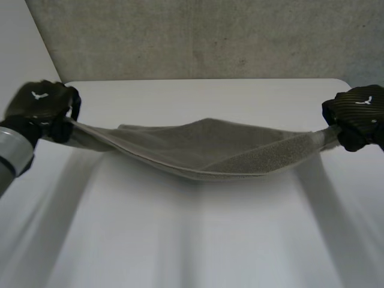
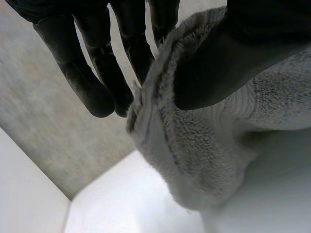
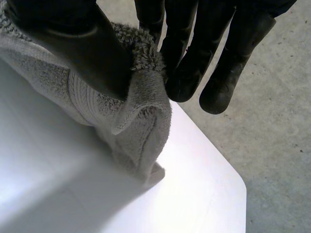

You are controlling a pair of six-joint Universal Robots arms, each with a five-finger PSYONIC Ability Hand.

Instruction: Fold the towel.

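Nearest me, on this side of the towel [image 1: 210, 150], the white table [image 1: 192, 252] lies bare. The towel is slung between the two hands, drawn tight at its ends and sagging in the middle, seemingly in two layers; I cannot tell whether its belly touches the table. At the towel's left end the left hand [image 1: 42, 108] has a bunched end pinched between thumb and fingers [image 2: 90, 90]; at its right end the right hand [image 1: 359, 115] grips the same way, thumb on one face, fingers [image 3: 184, 73] on the other. I'd say the step is the lift and stretch before a fold is laid. The next move calls for both hands to travel together and level, keeping their pinch, so the cloth comes down flat or one end meets the other squarely. Beyond the towel there is more bare table, then a grey wall [image 1: 210, 36]; nothing stands in the way.
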